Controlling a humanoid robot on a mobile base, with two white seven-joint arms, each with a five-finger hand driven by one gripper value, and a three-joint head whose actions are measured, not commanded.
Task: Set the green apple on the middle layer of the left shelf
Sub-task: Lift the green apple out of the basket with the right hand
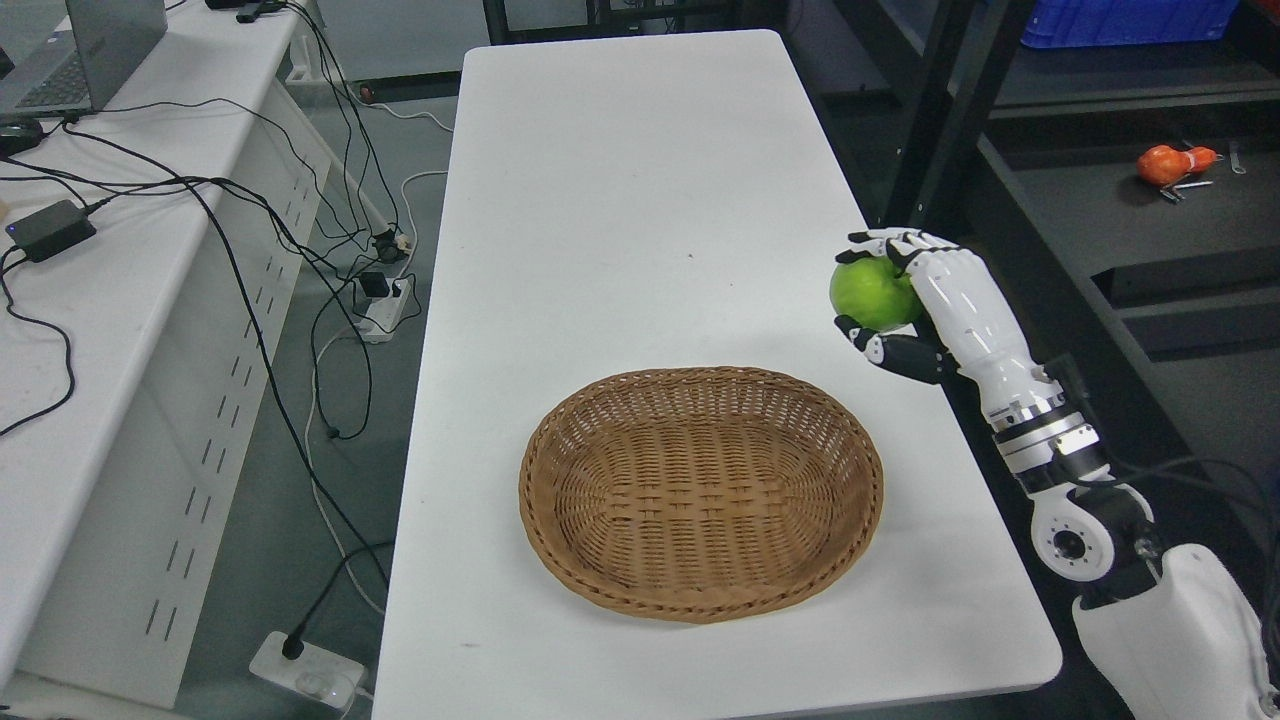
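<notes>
One right hand, fingers curled around the green apple, above the table's right edge.

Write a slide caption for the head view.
Right hand grips a green apple beside an empty basket.

You see a woven wicker basket, rough and matt, on a smooth white table; glossy white plastic right hand; smooth-skinned green apple.

You were working in a lab: a laptop on a side bench, cables trailing to floor power strips (quite tangled), dark metal shelving.
</notes>
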